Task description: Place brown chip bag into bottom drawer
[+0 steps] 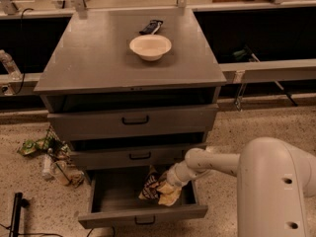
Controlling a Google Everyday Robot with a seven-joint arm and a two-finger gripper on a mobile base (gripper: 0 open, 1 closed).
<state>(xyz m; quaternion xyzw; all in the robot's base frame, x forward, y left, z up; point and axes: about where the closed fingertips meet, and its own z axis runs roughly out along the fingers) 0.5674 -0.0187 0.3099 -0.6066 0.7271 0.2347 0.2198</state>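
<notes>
Your claw (170,185) sits low inside the pulled-out bottom drawer (143,215), toward its right wall, at the end of the arm reaching in from the right; the brown chip bag (149,186) lies right against it, to the claw's left and a little below, its crumpled length running roughly from the drawer's back toward the front; the bag's tan part bunches at the claw's tip, so you cannot tell whether the claw grips the bag or has let go. The bag appears to be within the drawer walls, on or just above the floor; it is the only thing you can see in there. By that, the placing looks almost done; your coming move turns on drawing the claw up and to the right, away from the bag, without catching the middle drawer (139,156) just above. Well above the claw, the desk (94,58) carries a white bowl (150,47); nothing shows inside it.
</notes>
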